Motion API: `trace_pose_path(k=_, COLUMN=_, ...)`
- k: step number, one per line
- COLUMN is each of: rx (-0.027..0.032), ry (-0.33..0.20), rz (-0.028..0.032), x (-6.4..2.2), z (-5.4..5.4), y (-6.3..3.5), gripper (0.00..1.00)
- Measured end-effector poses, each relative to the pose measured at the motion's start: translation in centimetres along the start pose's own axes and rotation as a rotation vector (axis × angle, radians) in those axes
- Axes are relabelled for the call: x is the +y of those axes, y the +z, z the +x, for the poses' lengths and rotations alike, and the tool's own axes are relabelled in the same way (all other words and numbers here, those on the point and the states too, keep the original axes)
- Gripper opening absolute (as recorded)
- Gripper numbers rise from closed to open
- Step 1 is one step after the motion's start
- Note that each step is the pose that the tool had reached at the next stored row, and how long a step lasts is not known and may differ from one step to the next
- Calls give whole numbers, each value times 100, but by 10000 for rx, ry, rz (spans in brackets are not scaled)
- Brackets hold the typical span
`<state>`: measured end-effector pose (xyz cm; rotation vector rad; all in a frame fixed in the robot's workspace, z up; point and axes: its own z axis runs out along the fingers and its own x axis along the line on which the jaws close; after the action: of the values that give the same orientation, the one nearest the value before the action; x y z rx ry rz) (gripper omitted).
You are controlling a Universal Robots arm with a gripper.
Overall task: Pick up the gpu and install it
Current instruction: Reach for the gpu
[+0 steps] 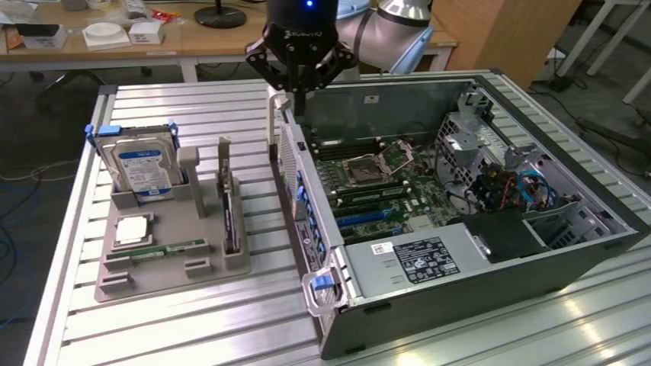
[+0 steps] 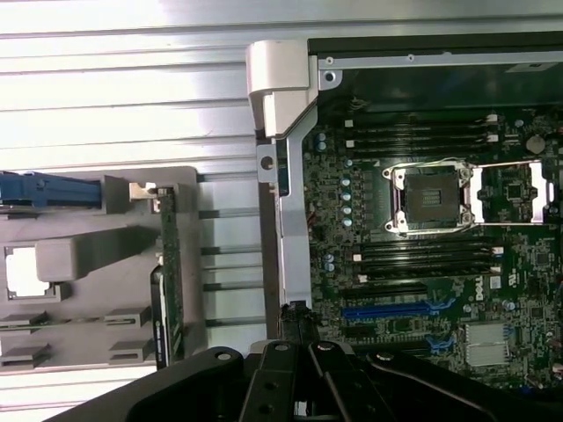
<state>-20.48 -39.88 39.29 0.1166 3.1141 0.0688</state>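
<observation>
My pincer (image 1: 294, 94) hangs over the left rim of the open computer case (image 1: 478, 252). In the exterior view that is at eleven o'clock of the motherboard (image 1: 392, 194). Its fingers are drawn in narrow and there is nothing between them.

The gpu (image 1: 231, 217) is well apart from me. It stands on its long edge in the grey holder tray (image 1: 163, 278), at nine o'clock of the case and about seven o'clock of my pincer, with its metal bracket end rising toward the far side.

The exterior view gives me the breadth of the scene. The hard drive (image 1: 142, 169) with its blue-white label stands upright at eleven o'clock of the gpu. The memory stick (image 1: 163, 249) stands on edge in the tray at eight o'clock of it. The ribbed metal table (image 1: 152, 332) runs under everything, and cables and a drive cage sit at the case's three o'clock side.

The wrist view looks straight down past my pincer (image 2: 299, 374). There the gpu (image 2: 171, 277) is a thin strip seen edge-on in the tray (image 2: 106, 312), just beyond the case wall. Inside the case it gives me the board's detail: the bare CPU socket (image 2: 431, 198) with its frame, dark memory slots on both sides of it, and a blue expansion slot (image 2: 396, 309) close to my fingers.
</observation>
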Motion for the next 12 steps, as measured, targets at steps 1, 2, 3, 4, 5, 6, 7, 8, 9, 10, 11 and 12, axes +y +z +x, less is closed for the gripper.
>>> trace_pose_path(k=1, rx=0, ry=0, rz=0, x=-1, z=5, y=0, gripper=10)
trace_pose_path(k=2, rx=0, ry=0, rz=0, x=-1, z=10, y=0, gripper=10)
trace_pose_path(k=3, rx=0, ry=0, rz=0, x=-1, z=15, y=0, gripper=10)
trace_pose_path(k=4, rx=0, ry=0, rz=0, x=-1, z=20, y=-1, gripper=10)
trace_pose_path(k=5, rx=1, ry=0, rz=0, x=-2, z=24, y=-1, gripper=10)
trace_pose_path(k=6, rx=0, ry=0, rz=0, x=-2, z=29, y=0, gripper=10)
trace_pose_path(k=7, rx=0, ry=0, rz=0, x=-3, z=36, y=-1, gripper=10)
trace_pose_path(k=8, rx=1, ry=0, rz=1, x=-3, z=42, y=-1, gripper=10)
trace_pose_path(k=9, rx=1, ry=0, rz=0, x=-4, z=49, y=-1, gripper=10)
trace_pose_path(k=10, rx=0, ry=0, rz=0, x=-4, z=54, y=-1, gripper=10)
trace_pose_path(k=11, rx=1, ry=0, rz=0, x=-4, z=60, y=-1, gripper=10)
trace_pose_path(k=12, rx=0, ry=0, rz=0, x=-5, z=65, y=-1, gripper=10)
